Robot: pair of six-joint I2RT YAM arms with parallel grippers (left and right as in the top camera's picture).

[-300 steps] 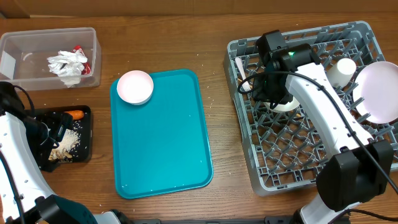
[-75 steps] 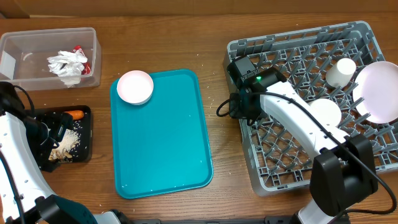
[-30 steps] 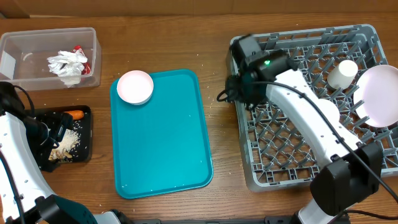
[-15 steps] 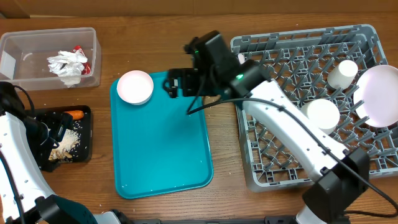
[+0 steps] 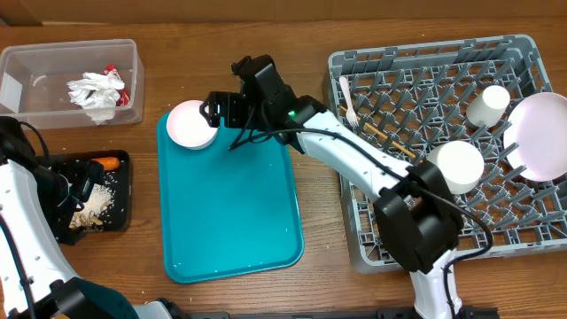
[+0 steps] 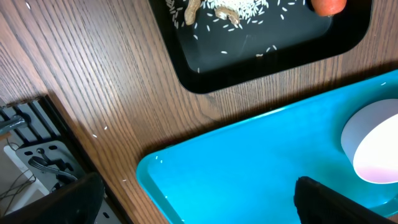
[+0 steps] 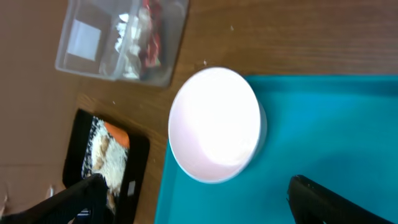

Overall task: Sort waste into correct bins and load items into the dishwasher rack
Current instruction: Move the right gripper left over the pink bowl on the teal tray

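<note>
Right tool (image 5: 211, 112) is open, fingers spread wide, nothing gripped. It hangs at the right rim of the pink bowl (image 5: 192, 123); can't tell if it touches. The bowl sits upright in the far-left corner of the teal tray (image 5: 239, 213). Left tool (image 6: 199, 202) is also open and empty, over the bench (image 6: 93, 93) between the black tray (image 5: 120, 208) and the teal tray.

In the rack (image 5: 381, 221): second bowl (image 5: 460, 166), cup (image 5: 486, 103), plate (image 5: 540, 131), fork (image 5: 347, 99), wooden stick (image 5: 385, 135). The clear tub (image 5: 35, 106) holds napkins (image 5: 95, 91) and the wrapper (image 5: 113, 73). The black tray holds food scraps (image 5: 93, 208) and carrot (image 5: 108, 163).
</note>
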